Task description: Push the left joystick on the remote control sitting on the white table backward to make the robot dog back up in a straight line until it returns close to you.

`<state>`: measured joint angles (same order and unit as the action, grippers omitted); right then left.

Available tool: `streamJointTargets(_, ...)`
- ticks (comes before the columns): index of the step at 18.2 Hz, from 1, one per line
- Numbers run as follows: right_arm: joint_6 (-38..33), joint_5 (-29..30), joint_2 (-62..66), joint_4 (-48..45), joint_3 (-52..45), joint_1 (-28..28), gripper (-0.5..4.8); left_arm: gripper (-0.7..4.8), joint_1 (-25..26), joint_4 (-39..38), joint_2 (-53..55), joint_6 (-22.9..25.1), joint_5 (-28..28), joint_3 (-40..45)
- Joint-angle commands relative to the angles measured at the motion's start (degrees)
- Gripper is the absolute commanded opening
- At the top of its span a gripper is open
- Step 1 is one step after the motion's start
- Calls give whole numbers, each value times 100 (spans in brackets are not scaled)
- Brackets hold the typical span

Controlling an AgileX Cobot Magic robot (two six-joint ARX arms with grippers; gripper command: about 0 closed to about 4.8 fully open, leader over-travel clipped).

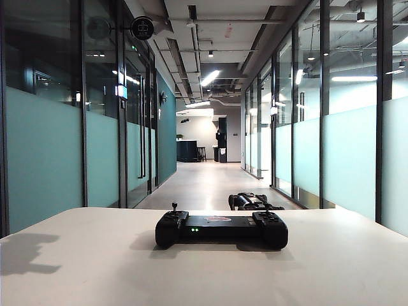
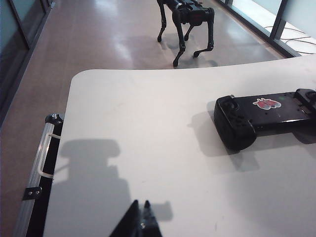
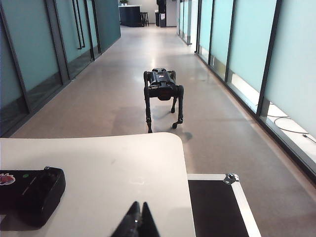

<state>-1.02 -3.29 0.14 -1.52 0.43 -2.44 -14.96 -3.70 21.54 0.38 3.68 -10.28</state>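
Corridor beyond white bench point(image 1: 76, 268); robot dog point(image 3: 163, 94) near. Left jaws point(image 2: 139, 219), right jaws point(image 3: 138, 219) closed, empty, short of remote control point(image 1: 221, 229). Left joystick point(image 1: 174, 208) untouched; pull straight back.

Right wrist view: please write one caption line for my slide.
Shut right end effector above the white table, remote control nearby, robot dog standing in the corridor.

The remote control point(image 1: 221, 229) lies on the white table point(image 1: 95, 268); the robot dog point(image 1: 252, 201) stands beyond it.
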Motion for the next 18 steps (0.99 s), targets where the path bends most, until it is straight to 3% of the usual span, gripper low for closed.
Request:
streamJointTargets(1, 0, -20, -20, -72, -50, -9, -5, -5, 2, 72, -7, 2, 2, -13)
streamJointTargets(11, 0, -20, -20, -55, -50, -9, -5, -5, 109, 76, -492, 24, 136, 2)
streamJointTargets(15, 0, -20, -20, -28, -50, -11, -5, -6, 833, 448, -1174, 219, -732, 245)
streamJointTargets(18, 0, -22, -20, -26, -50, -11, -5, -6, 1241, 496, -1709, 214, -887, 481)
